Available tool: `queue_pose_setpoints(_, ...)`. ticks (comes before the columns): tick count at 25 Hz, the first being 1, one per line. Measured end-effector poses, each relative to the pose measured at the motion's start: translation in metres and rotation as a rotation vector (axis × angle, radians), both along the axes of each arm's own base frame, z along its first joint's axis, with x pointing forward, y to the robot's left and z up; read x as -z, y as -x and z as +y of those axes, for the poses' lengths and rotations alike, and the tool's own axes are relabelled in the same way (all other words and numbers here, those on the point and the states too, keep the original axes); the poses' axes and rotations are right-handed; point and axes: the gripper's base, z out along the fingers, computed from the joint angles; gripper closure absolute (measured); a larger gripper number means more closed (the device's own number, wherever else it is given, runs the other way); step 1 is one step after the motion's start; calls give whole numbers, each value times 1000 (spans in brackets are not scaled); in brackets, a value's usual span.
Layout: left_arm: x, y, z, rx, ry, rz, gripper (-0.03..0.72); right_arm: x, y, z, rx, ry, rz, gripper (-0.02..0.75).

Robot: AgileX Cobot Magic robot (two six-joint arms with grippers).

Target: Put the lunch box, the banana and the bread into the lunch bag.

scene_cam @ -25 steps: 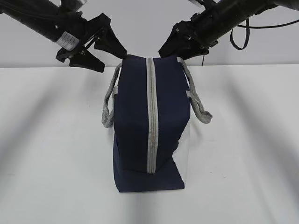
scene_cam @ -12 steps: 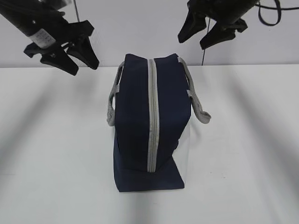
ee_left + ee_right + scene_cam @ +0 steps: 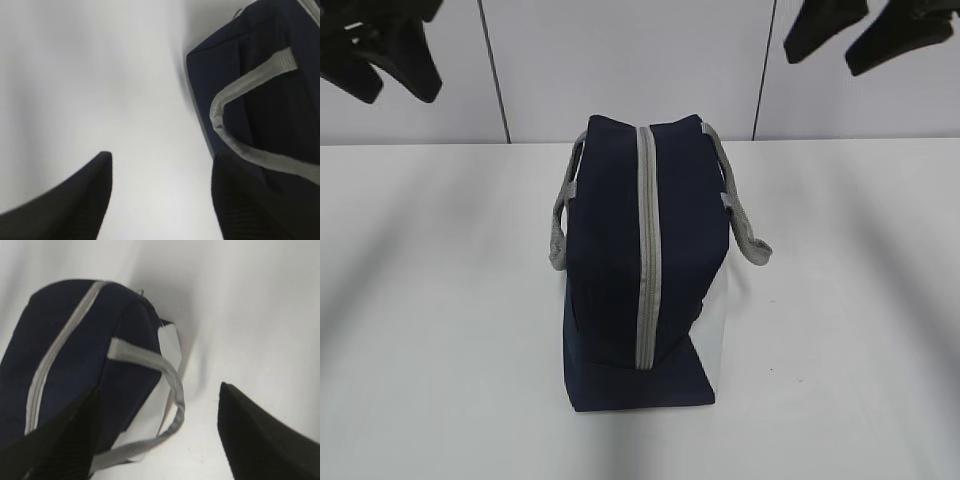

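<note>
The navy lunch bag point(image 3: 640, 270) stands upright in the middle of the white table, its grey zipper point(image 3: 646, 250) shut along the top and a grey handle point(image 3: 745, 215) hanging on each side. It also shows in the left wrist view point(image 3: 260, 90) and the right wrist view point(image 3: 80, 360). My left gripper point(image 3: 380, 60) is open and empty, raised high at the far left. My right gripper point(image 3: 865, 35) is open and empty, raised high at the far right. The lunch box, the banana and the bread are out of view.
The white table point(image 3: 440, 350) spreads around the bag. A pale wall with dark vertical seams point(image 3: 492, 70) rises behind the table's far edge.
Both grippers have risen and swung outward, away from the top of the bag, the left to the left and the right to the right. The bag has not moved.
</note>
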Motion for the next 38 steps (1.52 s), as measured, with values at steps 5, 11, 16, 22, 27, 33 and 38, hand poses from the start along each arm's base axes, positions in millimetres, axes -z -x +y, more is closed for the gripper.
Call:
queue_pose_setpoints(5, -13, 52, 17, -36, -19, -26, 254, -3, 72, -11, 23, 29, 30, 206)
queue_pose_setpoints(11, 4, 121, 37, -41, -27, 5, 254, -3, 168, -27, 46, 71, -31, 206)
queue_pose_setpoints(16, 13, 179, 53, -43, -15, -39, 254, 10, 235, -37, 76, 73, -101, 206)
queue_pose_setpoints(22, 34, 239, 74, -53, -21, -129, 254, 28, 299, -46, 100, 69, -222, 206)
queue_pose_setpoints(27, 59, 279, 89, -73, -31, -209, 254, 47, 333, -54, 162, 63, -296, 206)
queue_pose_setpoints(33, 92, 302, 100, -106, -60, -252, 254, 77, 350, -64, 222, 137, -317, 206)
queue_pose_setpoints(38, 91, 306, 105, -146, -61, -339, 254, 96, 351, -72, 263, 213, -295, 206)
